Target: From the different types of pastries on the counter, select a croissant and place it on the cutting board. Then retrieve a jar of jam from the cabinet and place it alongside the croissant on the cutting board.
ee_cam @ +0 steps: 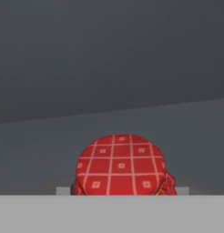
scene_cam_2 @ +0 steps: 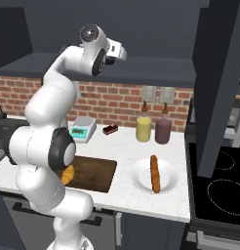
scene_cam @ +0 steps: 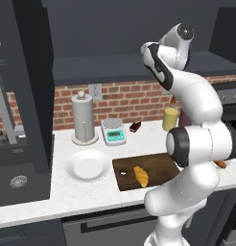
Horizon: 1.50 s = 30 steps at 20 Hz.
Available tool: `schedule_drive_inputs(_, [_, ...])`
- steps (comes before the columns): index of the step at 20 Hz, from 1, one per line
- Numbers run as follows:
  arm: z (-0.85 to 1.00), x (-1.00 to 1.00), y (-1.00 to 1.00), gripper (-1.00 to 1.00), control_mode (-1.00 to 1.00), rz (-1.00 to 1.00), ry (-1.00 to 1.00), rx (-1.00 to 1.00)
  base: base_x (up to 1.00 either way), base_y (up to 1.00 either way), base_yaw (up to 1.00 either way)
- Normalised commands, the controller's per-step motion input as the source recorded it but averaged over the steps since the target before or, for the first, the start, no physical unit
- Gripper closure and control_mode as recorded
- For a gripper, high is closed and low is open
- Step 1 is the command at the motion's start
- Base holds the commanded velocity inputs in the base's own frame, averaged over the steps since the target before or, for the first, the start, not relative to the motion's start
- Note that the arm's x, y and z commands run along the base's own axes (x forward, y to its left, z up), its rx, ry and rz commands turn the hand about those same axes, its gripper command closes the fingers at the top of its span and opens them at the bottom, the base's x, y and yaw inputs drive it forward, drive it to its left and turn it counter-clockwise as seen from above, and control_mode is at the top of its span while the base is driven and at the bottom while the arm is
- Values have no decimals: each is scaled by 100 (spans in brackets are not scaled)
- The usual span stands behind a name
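Jar of jam [ee_cam: 120,166] with red checked lid at bottom centre of the hand view on the grey cabinet [ee_cam: 109,68] shelf, gripper's grip state impossible to tell, croissant [scene_cam: 141,176] on cutting board [scene_cam: 160,166] at lower centre of left base view, stick-shaped bread [scene_cam_2: 154,180] on white plate [scene_cam_2: 139,180] at lower right of right base view.

Three pastries [scene_cam_2: 154,173] — two plates [scene_cam: 88,165], two canisters [scene_cam_2: 144,129], one jar [ee_cam: 120,166].

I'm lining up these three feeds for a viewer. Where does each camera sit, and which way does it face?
Left base view: behind the arm's left, facing the counter; arm at right.
Right base view: behind its right, same counter; arm at left.
Hand view: on the hand, facing the jar of jam in the cabinet.
Both base views share the cutting board and croissant.
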Motion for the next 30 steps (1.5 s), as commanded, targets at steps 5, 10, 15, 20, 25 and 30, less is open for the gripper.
schedule_drive_inputs(5, [2,-66,0,100,-100,13,-16,0,0,0,0])
schedule_drive_inputs(10, [14,-79,0,100,-100,7,-9,0,0,0,0])
schedule_drive_inputs(15, [30,-78,0,100,-100,3,0,0,0,0,0])
schedule_drive_inputs(20, [42,-80,0,100,-100,2,0,0,0,0,0])
schedule_drive_inputs(25, [15,-88,0,100,-100,4,-2,0,0,0,0])
schedule_drive_inputs(30, [2,-82,0,100,-100,7,-3,0,0,0,0])
